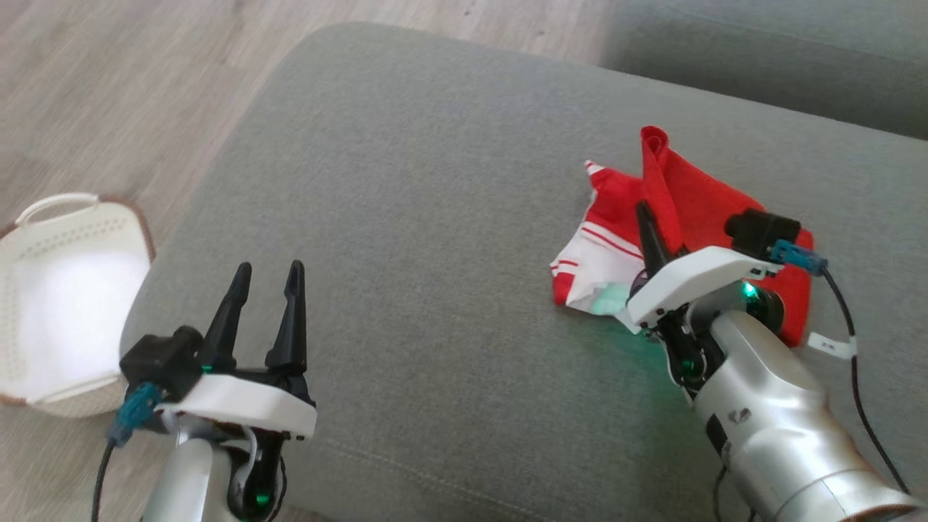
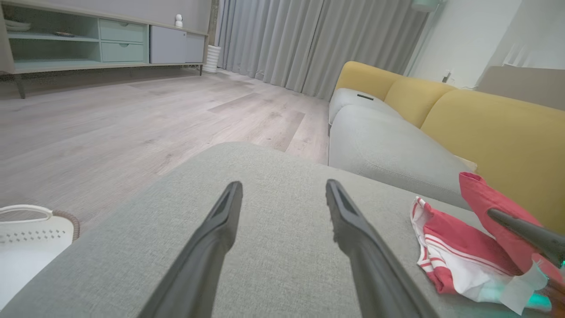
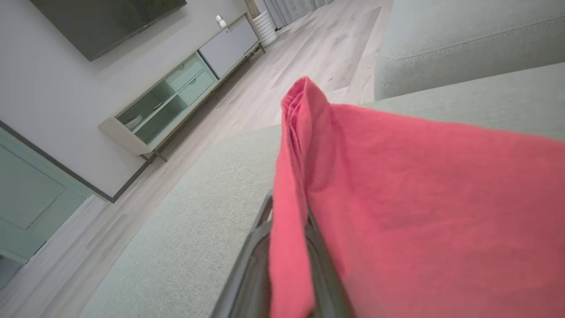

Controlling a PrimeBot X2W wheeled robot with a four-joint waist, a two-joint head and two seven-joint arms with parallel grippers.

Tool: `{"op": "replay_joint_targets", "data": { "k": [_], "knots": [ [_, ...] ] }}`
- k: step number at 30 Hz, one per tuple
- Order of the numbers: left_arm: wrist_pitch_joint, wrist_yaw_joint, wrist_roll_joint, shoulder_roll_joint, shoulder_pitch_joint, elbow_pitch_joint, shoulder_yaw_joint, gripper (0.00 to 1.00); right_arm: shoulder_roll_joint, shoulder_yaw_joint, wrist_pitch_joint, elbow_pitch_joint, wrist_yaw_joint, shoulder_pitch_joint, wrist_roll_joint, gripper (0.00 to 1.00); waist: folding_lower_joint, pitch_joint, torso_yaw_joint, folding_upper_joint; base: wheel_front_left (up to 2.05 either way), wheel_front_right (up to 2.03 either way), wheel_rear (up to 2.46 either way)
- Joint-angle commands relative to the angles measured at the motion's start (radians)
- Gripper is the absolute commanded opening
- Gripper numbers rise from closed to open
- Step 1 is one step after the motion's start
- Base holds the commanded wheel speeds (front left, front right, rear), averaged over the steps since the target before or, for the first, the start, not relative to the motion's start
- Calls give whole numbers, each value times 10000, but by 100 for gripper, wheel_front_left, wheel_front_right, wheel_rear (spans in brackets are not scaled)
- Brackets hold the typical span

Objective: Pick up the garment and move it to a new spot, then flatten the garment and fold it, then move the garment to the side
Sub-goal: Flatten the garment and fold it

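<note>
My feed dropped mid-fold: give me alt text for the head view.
The right gripper is shut on a raised fold of the red and white garment, lying at the right of a grey cushion. The left gripper is open at lower left, near a white basket on the floor.

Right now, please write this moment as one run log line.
right tool: shut on garment | left tool: open, empty | garment: edge raised above cushion
</note>
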Motion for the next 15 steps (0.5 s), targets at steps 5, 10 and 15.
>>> {"op": "replay_joint_targets", "data": {
  "k": [5, 10, 15],
  "knots": [
    [-78, -59, -150, 45, -401, -227, 185, 100, 144, 905, -322, 115, 65, -566, 767, 0, 0, 266, 330, 0, 0, 0, 0],
    [-78, -59, -221, 44, -454, -145, 168, 100, 144, 1827, -397, 101, 65, -564, 1589, 100, 0, 283, 318, 0, 0, 0, 0],
    [-78, -59, -220, 44, -455, -179, 241, 100, 144, 2764, -537, -565, 65, -548, 2324, 100, 0, 158, -110, 0, 0, 0, 0]
  ]
}}
